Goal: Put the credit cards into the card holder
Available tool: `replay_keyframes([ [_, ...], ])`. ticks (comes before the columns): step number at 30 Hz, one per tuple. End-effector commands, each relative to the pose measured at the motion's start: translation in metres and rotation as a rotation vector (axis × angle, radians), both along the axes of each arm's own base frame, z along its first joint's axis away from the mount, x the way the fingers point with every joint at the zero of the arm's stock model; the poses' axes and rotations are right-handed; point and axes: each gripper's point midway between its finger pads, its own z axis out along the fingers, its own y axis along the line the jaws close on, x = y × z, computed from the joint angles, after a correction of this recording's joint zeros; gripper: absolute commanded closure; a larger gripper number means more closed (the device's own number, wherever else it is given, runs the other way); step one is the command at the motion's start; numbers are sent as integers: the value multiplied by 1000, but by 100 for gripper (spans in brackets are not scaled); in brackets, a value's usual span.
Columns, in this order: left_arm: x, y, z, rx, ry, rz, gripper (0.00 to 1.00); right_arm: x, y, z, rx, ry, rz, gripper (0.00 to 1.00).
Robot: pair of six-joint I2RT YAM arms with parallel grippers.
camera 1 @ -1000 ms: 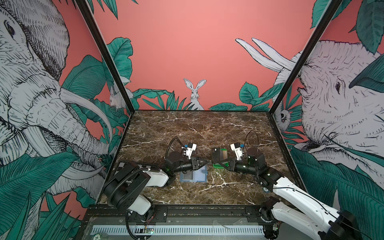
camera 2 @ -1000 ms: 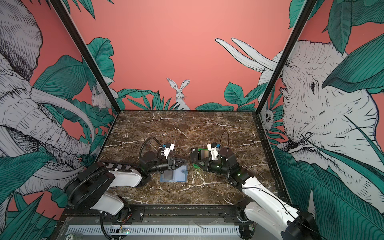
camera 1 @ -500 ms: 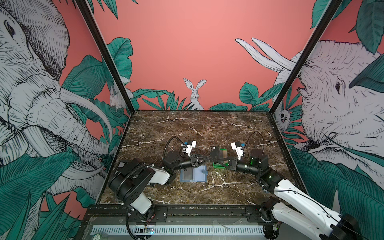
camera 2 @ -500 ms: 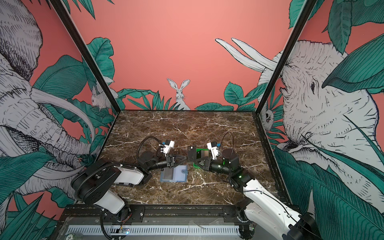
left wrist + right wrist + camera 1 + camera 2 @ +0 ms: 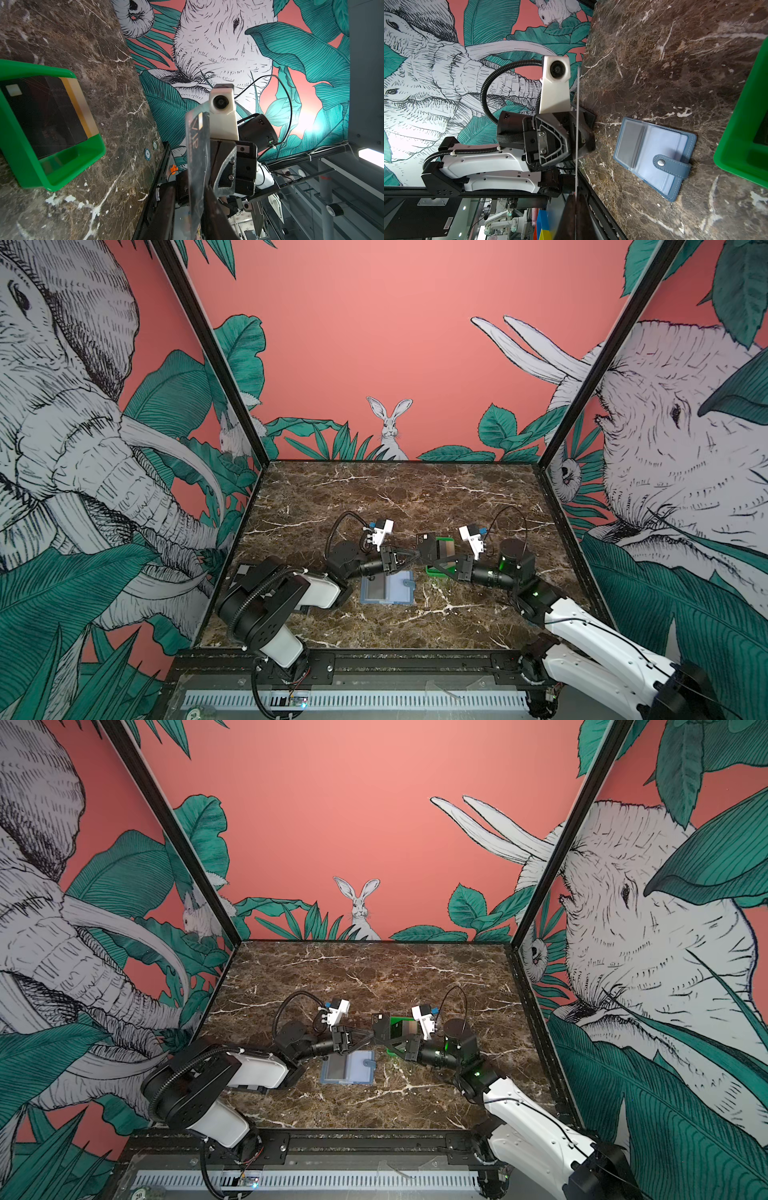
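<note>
While the slate-blue card holder (image 5: 386, 588) (image 5: 652, 155) lies open and flat on the marble table (image 5: 374, 497), clear sleeves facing up and its snap tab folded over one half, the black VIP card (image 5: 427, 545) (image 5: 381, 1025) is off the table, held up on edge at the left end of the green tray (image 5: 432, 571) (image 5: 62, 176). The right gripper (image 5: 434, 559) (image 5: 390, 1039) has its jaws closed tight on one end of this card. From the opposite side the left gripper (image 5: 415, 556) (image 5: 370, 1036) reaches in with its jaws a little apart, one on each face of the card (image 5: 196, 149); I cannot tell whether they press on it. Seen from the right wrist, the card (image 5: 577, 104) shows only as a thin line. Inside the tray a second black card (image 5: 45, 116) lies on a tan card (image 5: 81, 104). In both top views the card holder sits near the tray without touching it, closer to the front edge, under the left gripper.
</note>
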Motion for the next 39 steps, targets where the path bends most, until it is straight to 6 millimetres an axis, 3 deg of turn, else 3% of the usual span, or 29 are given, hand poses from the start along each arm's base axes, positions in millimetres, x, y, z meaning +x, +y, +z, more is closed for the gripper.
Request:
replay_keyframes([
  [1, -1, 2, 28, -68, -52, -1, 75, -2, 4, 13, 42, -45, 22, 100],
  [39, 8, 0, 35, -85, -44, 27, 82, -4, 2, 10, 48, -45, 13, 100],
])
